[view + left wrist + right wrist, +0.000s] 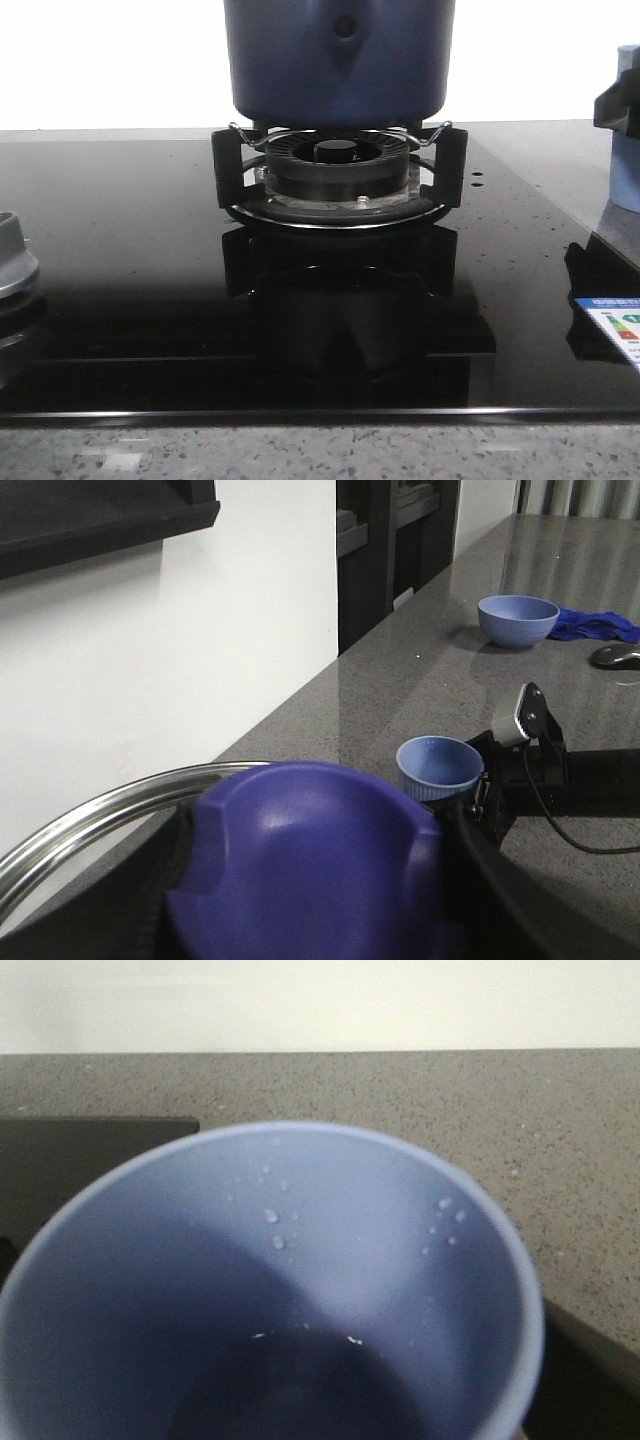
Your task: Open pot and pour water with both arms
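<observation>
1. From the front, the big dark navy-blue metal pot (339, 62) sits on the black iron burner stand (338, 170) in the middle of the shiny black glass stove top (120, 260). Its top is cut off, so I cannot see a lid here. It looks heavy and hard, and its smooth side looks slippery. The pointed handle mount with its round rivet (344, 27) faces me. At the far right edge I see a bit of the pale blue plastic cup (626, 160) and something dark above it, maybe the right pincer, but I cannot tell.

2. From the left wrist, a round purple-blue knob (300, 870) fills the bottom, with a shiny silver lid rim (110, 815) curving beside it. I think the knob is the best place to hold the lid. The left pincer's fingers show, one on each side of the knob, but I cannot tell if it has closed on the knob. Farther off, the right pincer (487, 783) has its fingers closed on the pale blue cup on the grey speckled stone counter (430, 670). A small blue bowl (518, 619) sits well apart.

3. From the right wrist, I look down into the cup. It is close, with drops on its wall and water at the bottom. It looks light and thin, so a hard squeeze might bend it.
</observation>
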Robot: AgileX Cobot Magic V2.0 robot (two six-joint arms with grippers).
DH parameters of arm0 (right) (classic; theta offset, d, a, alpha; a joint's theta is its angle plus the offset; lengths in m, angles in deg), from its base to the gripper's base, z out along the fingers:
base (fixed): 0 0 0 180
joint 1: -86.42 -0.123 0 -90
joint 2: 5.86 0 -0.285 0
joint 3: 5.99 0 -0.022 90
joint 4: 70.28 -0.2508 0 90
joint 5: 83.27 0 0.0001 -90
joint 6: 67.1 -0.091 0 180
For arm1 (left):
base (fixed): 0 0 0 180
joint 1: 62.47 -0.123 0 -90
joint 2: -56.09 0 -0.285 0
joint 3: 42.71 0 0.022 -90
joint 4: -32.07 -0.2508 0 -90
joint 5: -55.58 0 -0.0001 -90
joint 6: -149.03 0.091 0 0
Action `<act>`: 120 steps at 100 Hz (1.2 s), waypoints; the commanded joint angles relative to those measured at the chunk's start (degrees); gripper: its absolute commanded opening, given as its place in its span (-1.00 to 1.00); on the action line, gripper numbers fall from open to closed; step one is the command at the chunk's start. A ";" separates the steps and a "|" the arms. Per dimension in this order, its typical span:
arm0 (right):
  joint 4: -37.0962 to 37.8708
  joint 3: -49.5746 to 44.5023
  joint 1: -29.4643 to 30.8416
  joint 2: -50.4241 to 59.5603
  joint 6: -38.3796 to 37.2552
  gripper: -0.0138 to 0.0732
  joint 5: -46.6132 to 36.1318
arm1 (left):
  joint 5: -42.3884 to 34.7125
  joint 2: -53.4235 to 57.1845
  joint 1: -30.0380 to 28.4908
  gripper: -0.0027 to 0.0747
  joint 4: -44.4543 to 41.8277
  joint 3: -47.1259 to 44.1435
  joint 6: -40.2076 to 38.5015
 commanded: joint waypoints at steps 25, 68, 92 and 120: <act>0.44 1.78 0.09 -2.64 -1.54 0.26 -8.44 | -1.72 2.63 -0.09 -0.41 6.46 1.71 -0.50; 12.78 3.25 -0.78 3.39 -1.54 -0.09 -10.84 | -4.98 6.22 -0.09 -0.41 4.63 1.71 -0.76; 20.25 14.98 -4.43 6.93 -1.54 -0.09 1.04 | -6.27 8.24 -0.09 -0.41 4.49 1.71 -1.18; 29.48 30.37 -11.18 5.51 -1.54 -0.09 12.62 | -6.49 9.22 -0.09 -0.41 2.62 1.49 -3.89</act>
